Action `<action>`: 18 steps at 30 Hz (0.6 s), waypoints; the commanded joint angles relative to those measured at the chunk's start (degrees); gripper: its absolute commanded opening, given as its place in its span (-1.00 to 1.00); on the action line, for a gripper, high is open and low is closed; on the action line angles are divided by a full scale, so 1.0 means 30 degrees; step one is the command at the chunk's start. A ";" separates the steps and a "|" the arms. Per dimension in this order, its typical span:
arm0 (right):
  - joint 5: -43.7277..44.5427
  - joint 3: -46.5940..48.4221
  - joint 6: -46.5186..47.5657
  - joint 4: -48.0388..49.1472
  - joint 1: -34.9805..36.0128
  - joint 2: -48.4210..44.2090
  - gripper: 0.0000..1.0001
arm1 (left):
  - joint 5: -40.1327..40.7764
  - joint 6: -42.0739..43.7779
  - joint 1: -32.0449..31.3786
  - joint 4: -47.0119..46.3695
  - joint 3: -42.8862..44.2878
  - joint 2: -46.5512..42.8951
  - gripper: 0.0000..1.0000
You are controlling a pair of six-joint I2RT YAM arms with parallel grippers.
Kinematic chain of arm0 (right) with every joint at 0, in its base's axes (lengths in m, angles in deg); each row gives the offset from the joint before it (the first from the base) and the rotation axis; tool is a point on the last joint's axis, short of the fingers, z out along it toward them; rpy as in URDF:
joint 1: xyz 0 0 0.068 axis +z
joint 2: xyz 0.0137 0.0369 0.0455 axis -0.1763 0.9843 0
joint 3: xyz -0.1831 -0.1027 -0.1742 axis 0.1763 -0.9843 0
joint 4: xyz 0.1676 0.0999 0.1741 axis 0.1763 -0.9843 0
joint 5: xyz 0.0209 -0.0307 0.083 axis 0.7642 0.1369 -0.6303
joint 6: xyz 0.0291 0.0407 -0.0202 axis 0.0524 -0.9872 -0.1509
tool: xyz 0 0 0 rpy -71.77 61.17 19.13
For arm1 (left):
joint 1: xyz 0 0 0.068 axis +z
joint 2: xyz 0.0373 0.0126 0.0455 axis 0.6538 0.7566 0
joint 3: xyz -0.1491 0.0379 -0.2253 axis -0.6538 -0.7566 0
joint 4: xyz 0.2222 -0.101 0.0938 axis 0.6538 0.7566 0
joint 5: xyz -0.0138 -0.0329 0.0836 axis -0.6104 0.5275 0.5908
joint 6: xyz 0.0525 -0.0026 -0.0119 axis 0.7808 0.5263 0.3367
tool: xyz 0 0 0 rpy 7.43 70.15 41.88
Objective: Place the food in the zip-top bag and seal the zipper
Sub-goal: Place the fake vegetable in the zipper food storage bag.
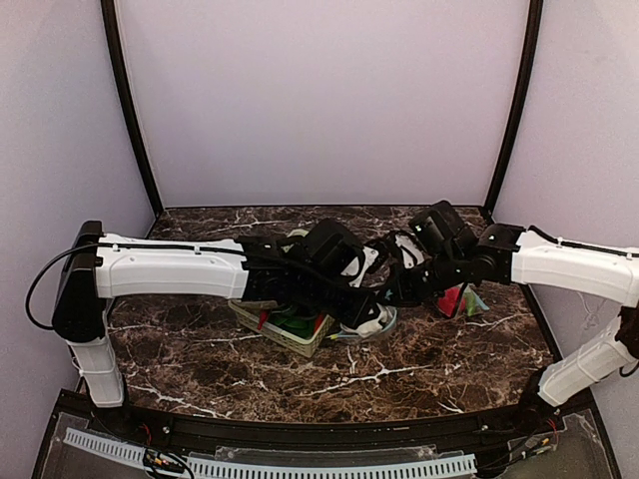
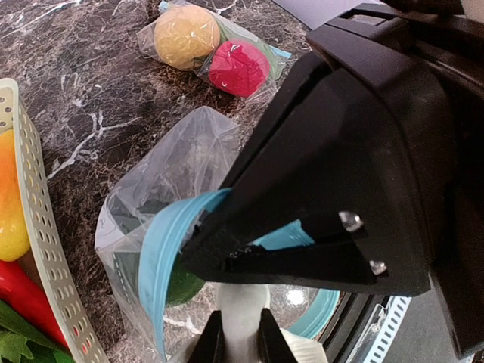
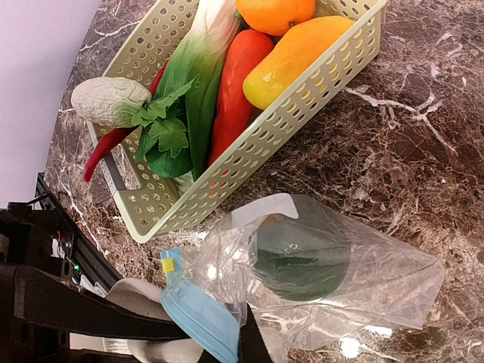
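Your right tool [image 2: 227,246] is clamped on the blue zipper rim [image 2: 162,249] of the zip-top bag [image 3: 333,280], which lies on the table [image 3: 423,151] beside the basket [image 3: 302,113]. One dark green food [image 3: 302,265] sits inside, blurred by plastic. Your left tool [image 2: 238,340] is cut off, so its grip cannot be told.

My white-shelled left arm [image 1: 170,267] stretches rightward from its base, and my white-shelled right arm [image 1: 574,264] stretches leftward to meet it. Both black wrists dip low at the middle. My black two-finger left claw [image 1: 364,317] sits just beside my right claw [image 1: 404,284]. My left fingers [image 2: 208,346] stand narrowly apart. My right claw is clamped on a bag's blue rim.
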 commanded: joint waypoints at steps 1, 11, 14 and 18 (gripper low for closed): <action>-0.1185 -0.0565 -0.0711 0.1746 0.0186 -0.0088 -1.00 | 0.1621 -0.0769 -0.0091 -0.0578 -0.0056 -0.0035 -0.84; -0.1949 -0.1889 -0.1748 0.2485 0.0141 -0.1020 -1.00 | 0.3987 -0.0807 -0.0091 -0.2910 -0.0800 0.0309 -0.83; -0.2233 -0.2241 -0.2031 0.2832 0.0027 -0.1395 -1.00 | 0.4850 -0.0611 -0.0091 -0.2709 -0.0906 0.0490 -0.84; -0.2974 -0.2637 -0.2353 0.3509 -0.0159 -0.1592 -1.00 | 0.5446 -0.0354 -0.0091 -0.2079 -0.0721 0.0847 -0.83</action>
